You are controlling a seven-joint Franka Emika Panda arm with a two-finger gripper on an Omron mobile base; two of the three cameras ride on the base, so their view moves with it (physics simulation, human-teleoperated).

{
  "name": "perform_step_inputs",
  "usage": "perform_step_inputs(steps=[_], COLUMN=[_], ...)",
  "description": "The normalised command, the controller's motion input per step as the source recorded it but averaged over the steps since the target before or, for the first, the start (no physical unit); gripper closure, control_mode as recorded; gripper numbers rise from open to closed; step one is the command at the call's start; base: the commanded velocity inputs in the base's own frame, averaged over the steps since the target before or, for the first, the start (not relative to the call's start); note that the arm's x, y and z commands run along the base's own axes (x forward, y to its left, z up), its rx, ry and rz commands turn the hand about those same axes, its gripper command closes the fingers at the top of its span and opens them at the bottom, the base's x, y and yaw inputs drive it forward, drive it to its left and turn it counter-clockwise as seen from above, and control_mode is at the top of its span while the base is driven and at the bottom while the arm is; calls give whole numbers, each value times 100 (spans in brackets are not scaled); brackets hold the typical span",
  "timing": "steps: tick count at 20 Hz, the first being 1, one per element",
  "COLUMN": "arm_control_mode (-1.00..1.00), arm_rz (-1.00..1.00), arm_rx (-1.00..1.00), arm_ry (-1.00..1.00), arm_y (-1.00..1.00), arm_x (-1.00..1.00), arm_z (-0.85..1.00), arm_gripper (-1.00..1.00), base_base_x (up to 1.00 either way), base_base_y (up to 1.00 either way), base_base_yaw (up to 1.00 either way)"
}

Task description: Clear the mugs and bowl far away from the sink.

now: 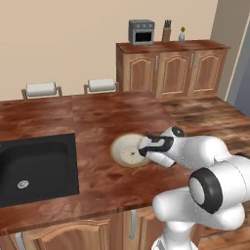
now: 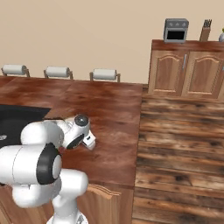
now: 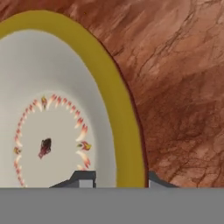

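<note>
The bowl, cream inside with a tan rim, sits on the wooden island counter just right of the black sink. My gripper reaches down onto the bowl's right rim. In the hand view the yellow-tan rim of the bowl runs between the two fingertips, one inside the bowl and one outside on the counter, and my gripper is still open around that rim. The mugs are out of view. From the right base view my arm covers the bowl, and a corner of the sink shows at the left.
White-cushioned stools line the far edge of the island. The counter ends close to the right of the bowl, with wooden floor beyond. A cabinet against the back wall carries a toaster oven.
</note>
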Motion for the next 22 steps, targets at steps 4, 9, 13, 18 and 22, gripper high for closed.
perform_step_inputs(steps=[4, 9, 13, 18, 22], arm_control_mode=[-100, -100, -100, -100, -100], arm_rz=[-35, -47, -57, -50, -26], arm_rx=[14, 15, 21, 21, 17], arm_ry=[10, 26, 34, 38, 34], arm_y=[0, 0, -16, -32, -18], arm_x=[-53, -43, -40, -37, -37], arm_z=[97, 100, 100, 99, 68], arm_gripper=[100, 100, 100, 100, 100], base_base_x=[0, 0, 0, 0, 0], base_base_y=[0, 0, 0, 0, 0], base_base_yaw=[0, 0, 0, 0, 0])
